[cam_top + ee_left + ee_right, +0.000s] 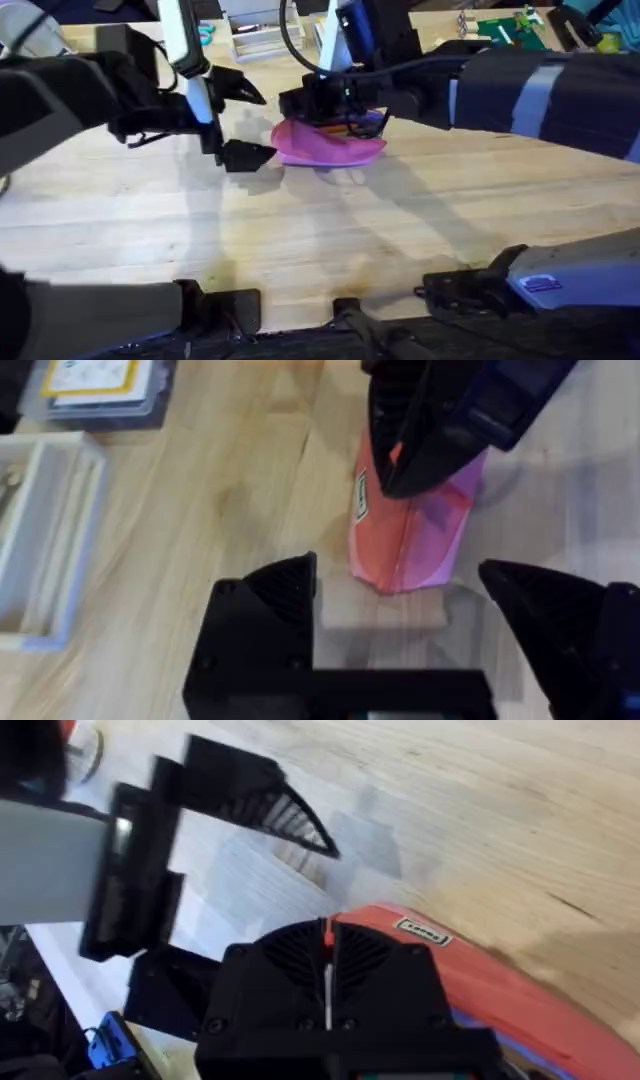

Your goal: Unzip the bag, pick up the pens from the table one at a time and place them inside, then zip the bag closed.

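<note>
Looking down from overhead first, you have the left gripper (243,125) spread wide and empty just beside the near end of the bag (330,143), which lies on the table (330,240) between the two tools. Your right gripper (322,103) sits directly over the bag's top edge, pressed against it. A few dark and orange stick shapes, probably pens (352,124), show at the bag's mouth beneath that gripper, so the filling looks largely done and the zipper is likely the step in hand.

From the left wrist camera, your own fingers (285,595) stand far apart with nothing between them, and the bag's end (405,545) lies straight ahead of the gap, not yet touched. That placement suits pinching the end to steady the fabric while the other arm works. The right gripper (440,435) comes down onto the bag farther along from you.

From the right wrist camera, your fingers (325,975) are drawn tight together on the bag's (500,995) upper seam, right where a pull tab would sit, though the tab itself is hidden under them. The left gripper (240,860) waits open just past the bag's end. Close it on the fabric before you pull, or the bag may slide along.
</note>
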Controlling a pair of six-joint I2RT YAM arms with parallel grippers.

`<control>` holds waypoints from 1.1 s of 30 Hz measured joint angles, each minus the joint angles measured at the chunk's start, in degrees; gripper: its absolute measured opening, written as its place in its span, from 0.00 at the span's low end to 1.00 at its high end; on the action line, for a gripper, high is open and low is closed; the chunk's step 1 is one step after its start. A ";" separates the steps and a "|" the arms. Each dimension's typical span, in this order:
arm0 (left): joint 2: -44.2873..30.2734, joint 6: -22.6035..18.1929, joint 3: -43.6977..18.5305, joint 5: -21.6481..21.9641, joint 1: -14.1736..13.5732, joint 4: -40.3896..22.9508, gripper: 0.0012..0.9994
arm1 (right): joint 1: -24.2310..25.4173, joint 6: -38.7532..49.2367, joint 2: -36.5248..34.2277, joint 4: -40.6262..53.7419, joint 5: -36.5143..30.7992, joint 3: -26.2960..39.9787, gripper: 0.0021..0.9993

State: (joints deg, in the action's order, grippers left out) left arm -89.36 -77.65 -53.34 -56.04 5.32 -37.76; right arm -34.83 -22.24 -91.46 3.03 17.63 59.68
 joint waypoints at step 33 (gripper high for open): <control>-7.08 -0.17 -0.07 -9.06 -2.29 3.26 0.04 | 3.66 -0.02 0.00 1.10 1.75 -0.02 0.03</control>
State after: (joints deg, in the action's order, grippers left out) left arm -96.44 -77.82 -53.41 -65.10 3.03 -34.50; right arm -31.17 -22.26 -91.46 4.12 19.38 59.66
